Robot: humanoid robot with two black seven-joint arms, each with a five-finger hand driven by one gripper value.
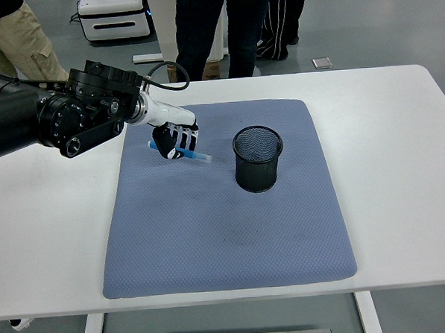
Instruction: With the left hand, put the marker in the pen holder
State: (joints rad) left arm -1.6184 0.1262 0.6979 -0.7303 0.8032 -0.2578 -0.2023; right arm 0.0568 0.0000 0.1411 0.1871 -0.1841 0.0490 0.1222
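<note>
My left hand (176,142) hangs over the upper left part of the blue mat (226,226), its fingers curled around a light blue marker (195,157). The marker lies tilted, its tip sticking out to the lower right of the hand. A black mesh pen holder (257,159) stands upright on the mat, a short way right of the hand and apart from it. The black left arm (56,119) reaches in from the left edge. My right hand does not show.
The white table (400,142) carries the mat in its middle. Several people stand behind the far edge, their legs (200,33) at the picture's top. A white machine base (114,15) sits on the floor at the back left.
</note>
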